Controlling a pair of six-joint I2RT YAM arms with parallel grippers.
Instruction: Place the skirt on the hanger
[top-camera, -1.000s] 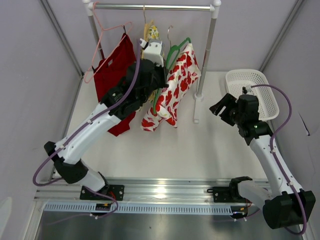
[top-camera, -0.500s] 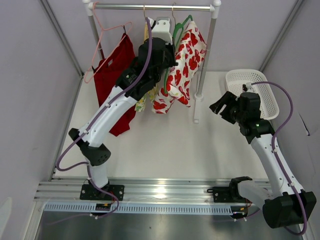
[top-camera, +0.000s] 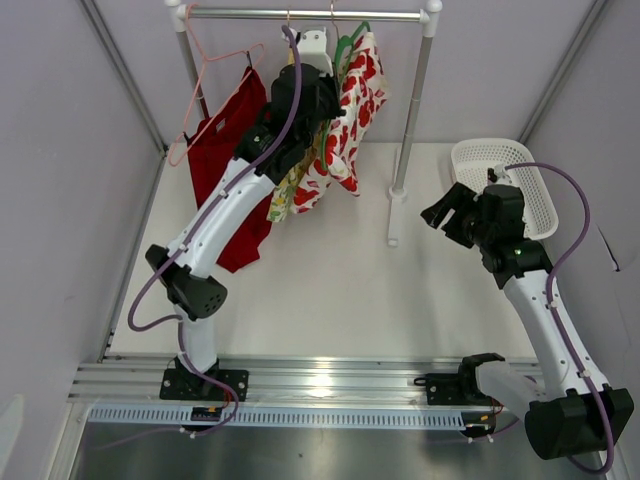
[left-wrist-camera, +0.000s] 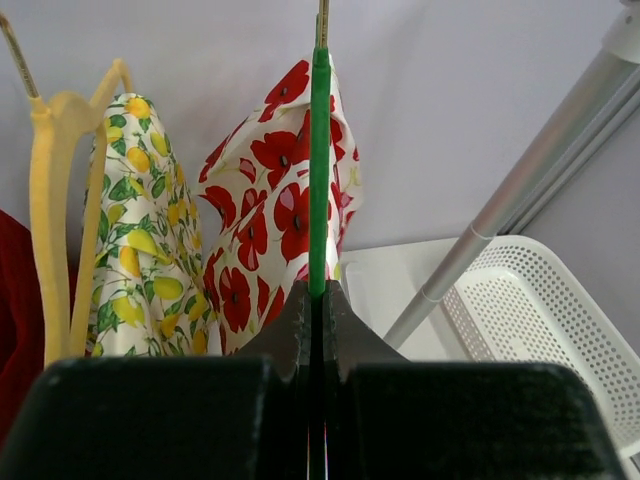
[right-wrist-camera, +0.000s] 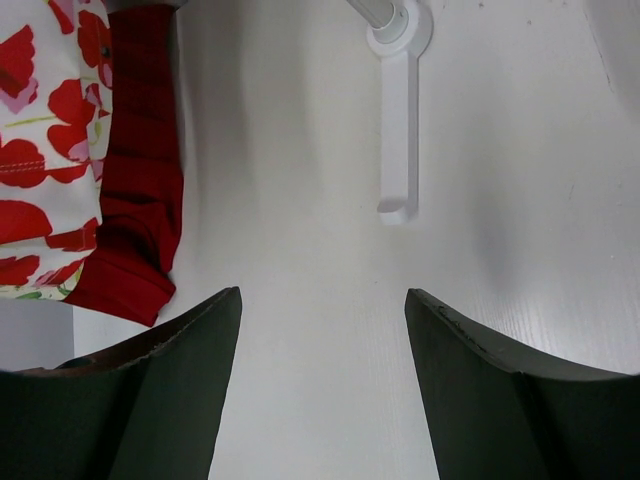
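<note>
Pale lilac walls (top-camera: 60, 150) enclose a white table (top-camera: 330, 300) and metal clothes rail (top-camera: 240, 14).

This is a robotics lab test cell rather than a home. Two robot arms (top-camera: 215, 235) are bolted to an aluminium rail (top-camera: 330, 372) at the edge of a white table (top-camera: 350, 290), boxed in by plain pale panel walls (top-camera: 60, 150). A small metal clothes rail (top-camera: 250, 14) and a white plastic basket (top-camera: 490, 143) stand on the tabletop itself.

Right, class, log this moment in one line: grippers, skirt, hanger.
left gripper: shut on hanger | skirt: hanging on hanger, up by rail | right gripper: open, empty
</note>
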